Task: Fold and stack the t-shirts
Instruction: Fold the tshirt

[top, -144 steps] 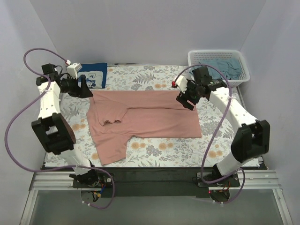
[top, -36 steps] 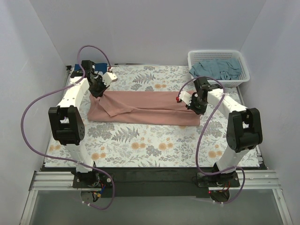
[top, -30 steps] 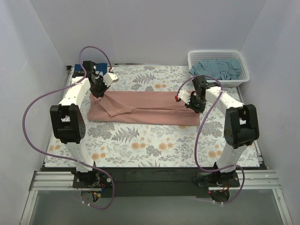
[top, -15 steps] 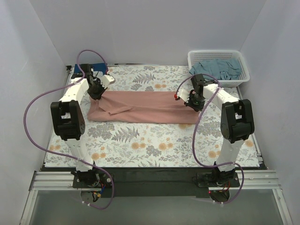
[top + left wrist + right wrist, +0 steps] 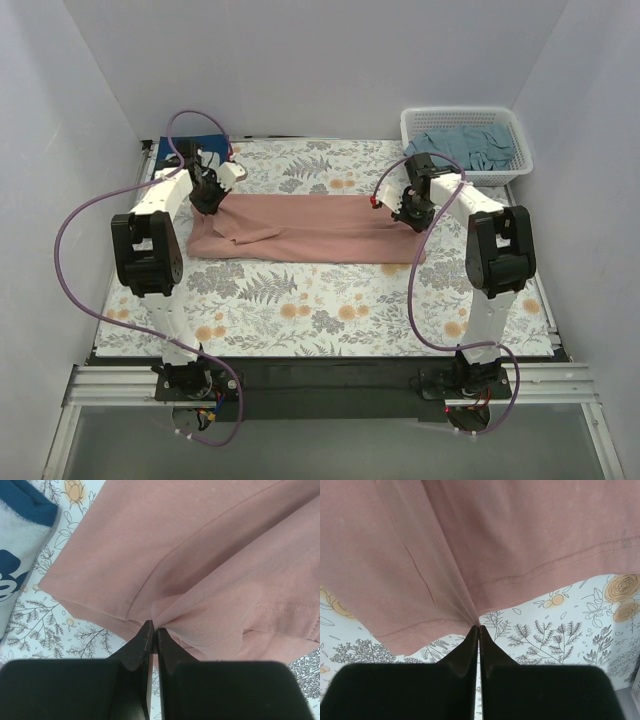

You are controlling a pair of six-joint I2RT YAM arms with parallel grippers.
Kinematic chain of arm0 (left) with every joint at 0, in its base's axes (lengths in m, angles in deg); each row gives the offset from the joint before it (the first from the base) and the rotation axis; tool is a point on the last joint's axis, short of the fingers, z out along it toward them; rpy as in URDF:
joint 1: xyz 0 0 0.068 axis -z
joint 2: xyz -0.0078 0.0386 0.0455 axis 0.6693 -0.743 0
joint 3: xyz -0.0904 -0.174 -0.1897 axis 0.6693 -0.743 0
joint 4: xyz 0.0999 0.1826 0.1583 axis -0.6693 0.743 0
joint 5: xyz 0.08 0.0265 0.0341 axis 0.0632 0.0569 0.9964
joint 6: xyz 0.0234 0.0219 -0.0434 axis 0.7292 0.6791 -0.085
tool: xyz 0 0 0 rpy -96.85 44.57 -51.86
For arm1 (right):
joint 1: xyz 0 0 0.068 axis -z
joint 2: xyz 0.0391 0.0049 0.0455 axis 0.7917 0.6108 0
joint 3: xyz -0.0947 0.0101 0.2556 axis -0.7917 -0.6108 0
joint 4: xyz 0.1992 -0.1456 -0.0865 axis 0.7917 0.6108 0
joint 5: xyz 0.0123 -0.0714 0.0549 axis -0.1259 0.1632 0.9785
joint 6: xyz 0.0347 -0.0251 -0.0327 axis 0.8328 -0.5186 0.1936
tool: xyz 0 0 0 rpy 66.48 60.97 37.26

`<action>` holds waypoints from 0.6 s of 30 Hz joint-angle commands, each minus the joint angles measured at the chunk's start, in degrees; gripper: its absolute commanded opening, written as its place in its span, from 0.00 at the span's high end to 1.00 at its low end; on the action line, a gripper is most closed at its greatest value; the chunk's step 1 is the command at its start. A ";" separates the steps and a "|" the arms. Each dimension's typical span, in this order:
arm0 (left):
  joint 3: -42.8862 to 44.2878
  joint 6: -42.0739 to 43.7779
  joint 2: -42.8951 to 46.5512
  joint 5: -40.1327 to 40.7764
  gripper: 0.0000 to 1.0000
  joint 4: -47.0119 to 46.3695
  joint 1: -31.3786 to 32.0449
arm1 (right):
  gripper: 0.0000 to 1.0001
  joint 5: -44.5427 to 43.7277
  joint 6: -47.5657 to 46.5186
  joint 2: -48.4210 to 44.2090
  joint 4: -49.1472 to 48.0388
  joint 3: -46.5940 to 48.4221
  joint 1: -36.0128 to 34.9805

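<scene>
The dusty-pink t-shirt lies folded lengthwise into a long band across the far half of the floral cloth. My left gripper is shut on its far-left edge; in the left wrist view the fingertips pinch a gathered fold of pink t-shirt. My right gripper is shut on the shirt's right end; in the right wrist view the closed tips hold the hem of the pink t-shirt. A navy t-shirt with white print lies at the far left. A grey-teal t-shirt sits in the basket.
The white lattice basket stands at the far right corner. The floral table cloth covers the table. Purple cables loop above both arms. Pale walls close in on three sides.
Both grippers have carried the pink t-shirt's near edge away from me, folding it into a narrow band. In the last second both drifted slightly farther back, still shut.
</scene>
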 commanded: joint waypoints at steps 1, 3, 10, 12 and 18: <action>-0.98 -0.65 -0.34 0.77 1.00 -2.57 -0.18 | 0.99 -0.53 -2.03 1.41 0.56 2.83 0.20; -0.80 -1.35 -1.14 0.86 1.00 -3.45 -0.18 | 0.99 -0.62 -1.68 2.11 0.47 3.18 0.20; 0.43 -5.57 -2.99 1.13 0.84 -2.41 -1.05 | 0.84 -3.60 4.46 4.23 0.29 6.96 0.37; 1.48 -8.54 -1.15 -1.14 0.71 -1.00 -2.45 | 0.70 -3.34 5.17 1.61 0.21 5.83 0.37; 5.35 -15.15 3.07 -9.59 0.53 9.63 -10.19 | 0.63 0.61 10.44 -6.48 0.82 2.40 0.73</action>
